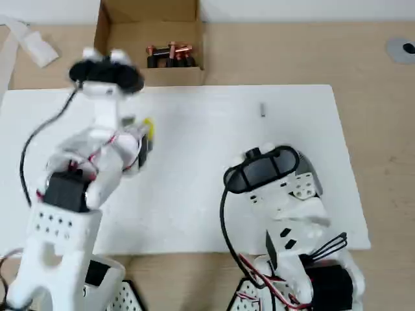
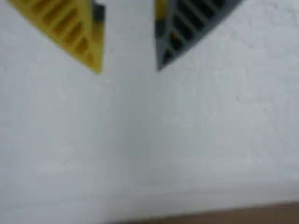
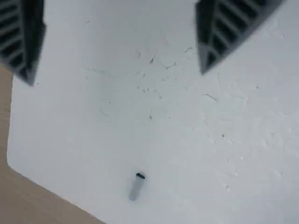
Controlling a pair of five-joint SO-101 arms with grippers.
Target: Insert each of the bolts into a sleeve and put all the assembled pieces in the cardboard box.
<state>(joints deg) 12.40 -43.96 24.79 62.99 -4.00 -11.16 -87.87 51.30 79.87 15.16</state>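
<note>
A white foam sheet point(image 1: 194, 194) lay on the wooden table point(image 1: 379, 129). The cardboard box point(image 1: 104, 45) at its far edge held several assembled pieces point(image 1: 170, 55). The left gripper point(image 2: 128, 70) stood slightly parted, empty. The right gripper point(image 3: 117, 74) gaped wide, empty. One small grey tube lay on the sheet.

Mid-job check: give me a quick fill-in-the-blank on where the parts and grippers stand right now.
1. The copper pieces sit ____ the cardboard box.
2. A single small grey tube lies on the ____ sheet.
3. The left gripper and the right gripper are both ____, holding nothing.

Missing words: inside; white; open.
</note>
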